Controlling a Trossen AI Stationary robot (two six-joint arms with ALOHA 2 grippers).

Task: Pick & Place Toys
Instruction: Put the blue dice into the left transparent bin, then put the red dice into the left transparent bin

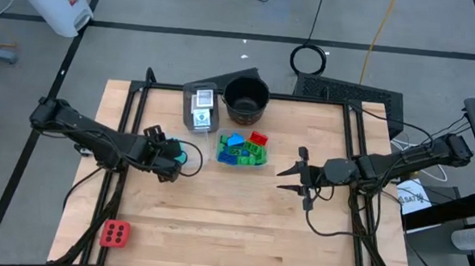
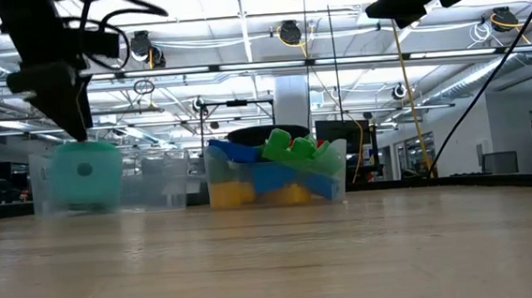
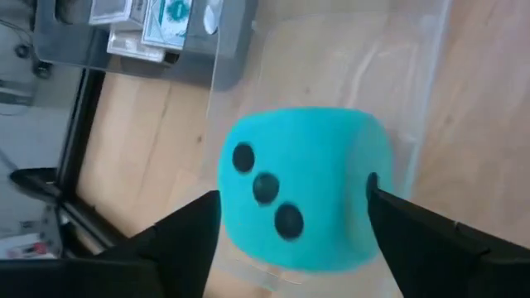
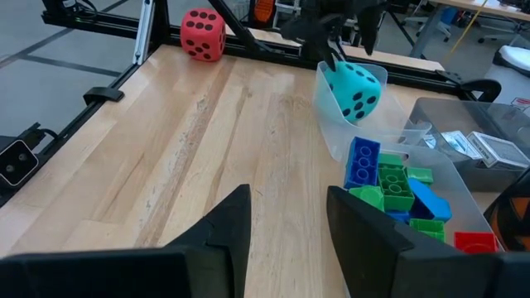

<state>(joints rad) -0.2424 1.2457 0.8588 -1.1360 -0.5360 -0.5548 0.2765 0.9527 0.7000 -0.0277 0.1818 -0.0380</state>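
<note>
The left gripper (image 1: 185, 156) is seen left of centre in the high view, over a clear tub (image 4: 341, 124). Its fingers (image 3: 186, 240) stand apart on either side of the cyan dotted cube (image 3: 302, 199); in the left wrist view a slight gap shows on at least one side, so the cube is not clamped. The cube sits inside the tub, as the right wrist view shows at its upper middle.

A second clear tub (image 1: 262, 163), at the centre of the high view, holds the building blocks (image 1: 243, 149): blue, green, red and yellow.

The red dotted cube (image 1: 115, 233) lies alone on the table (image 1: 229, 227) at the lower left of the high view.

The right gripper (image 1: 289, 179) is noted right of centre, fingers partly apart, holding nothing.

A black pot (image 1: 246, 98) and a grey tray with cards (image 1: 200, 106) stand at the upper middle.
</note>
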